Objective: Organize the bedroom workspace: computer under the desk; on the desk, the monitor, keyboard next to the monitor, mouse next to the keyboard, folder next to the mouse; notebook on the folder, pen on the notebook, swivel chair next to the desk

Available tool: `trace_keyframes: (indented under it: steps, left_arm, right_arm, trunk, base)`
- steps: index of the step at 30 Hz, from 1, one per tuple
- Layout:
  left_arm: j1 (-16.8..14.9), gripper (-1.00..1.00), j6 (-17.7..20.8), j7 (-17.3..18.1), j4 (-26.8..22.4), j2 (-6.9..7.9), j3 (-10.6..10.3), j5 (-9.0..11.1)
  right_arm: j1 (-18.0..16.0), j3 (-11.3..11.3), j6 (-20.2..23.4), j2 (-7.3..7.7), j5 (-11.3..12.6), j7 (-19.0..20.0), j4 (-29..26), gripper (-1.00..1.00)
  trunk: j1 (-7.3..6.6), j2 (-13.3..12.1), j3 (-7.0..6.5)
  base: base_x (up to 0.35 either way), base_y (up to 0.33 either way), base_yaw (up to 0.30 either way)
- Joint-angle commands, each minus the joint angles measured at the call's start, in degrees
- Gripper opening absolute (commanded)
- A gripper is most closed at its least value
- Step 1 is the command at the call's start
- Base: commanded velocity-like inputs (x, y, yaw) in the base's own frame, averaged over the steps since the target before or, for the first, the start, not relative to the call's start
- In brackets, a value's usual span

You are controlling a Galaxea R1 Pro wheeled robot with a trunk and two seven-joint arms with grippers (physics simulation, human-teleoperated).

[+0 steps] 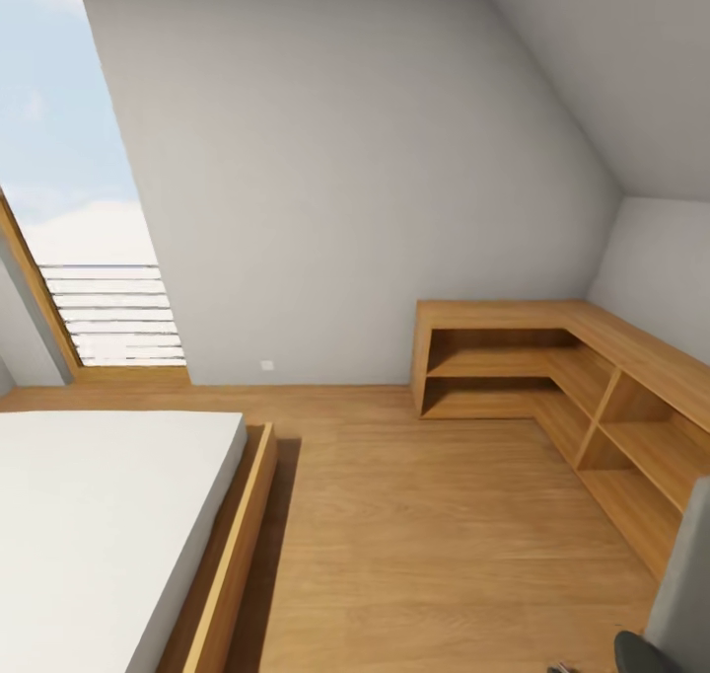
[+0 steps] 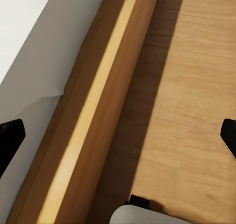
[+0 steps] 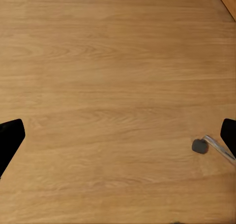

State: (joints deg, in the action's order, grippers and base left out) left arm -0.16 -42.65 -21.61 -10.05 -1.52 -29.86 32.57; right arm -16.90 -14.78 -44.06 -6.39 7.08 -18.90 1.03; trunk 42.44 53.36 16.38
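Observation:
The swivel chair shows as a grey back and a black armrest at the head view's lower right corner. One of its dark casters on a chrome leg rests on the wooden floor in the right wrist view. My right gripper hangs open over bare floor, its black fingertips wide apart. My left gripper is open too, above the bed's wooden frame and the floor beside it. The desk, computer, monitor, keyboard, mouse, folder, notebook and pen are out of view.
A low bed with a white mattress fills the left. An L-shaped wooden shelf unit lines the far right corner under the sloped ceiling. A tall window is at the left. Wooden floor lies between bed and shelves.

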Motion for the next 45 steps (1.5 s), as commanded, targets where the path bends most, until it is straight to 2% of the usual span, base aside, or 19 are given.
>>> trace_keyframes:
  steps: [1, 34, 45]
  left_arm:
    - [-0.02, 1.00, -0.07, -0.52, -0.06, 0.02, -0.48, 0.13]
    - [-0.02, 1.00, -0.07, -0.54, 0.03, 0.10, -0.46, 0.17]
    - [-0.02, 1.00, -0.07, -0.54, 0.03, 0.10, -0.46, 0.20]
  right_arm:
    - [-0.06, -0.51, -0.24, -0.03, 0.57, -0.08, 0.11, 1.00]
    - [-0.06, -0.51, -0.32, -0.03, 0.57, -0.01, 0.11, 1.00]
    - [-0.06, -0.51, -0.32, -0.03, 0.57, 0.00, 0.11, 1.00]
  trunk:
    - [0.04, 0.04, 0.06]
    - [0.04, 0.04, 0.06]
    - [0.04, 0.04, -0.22]
  base:
    - [0.323, 0.000, 0.000]
    - [0.322, 0.000, -0.001]
    - [0.322, 0.000, -0.155]
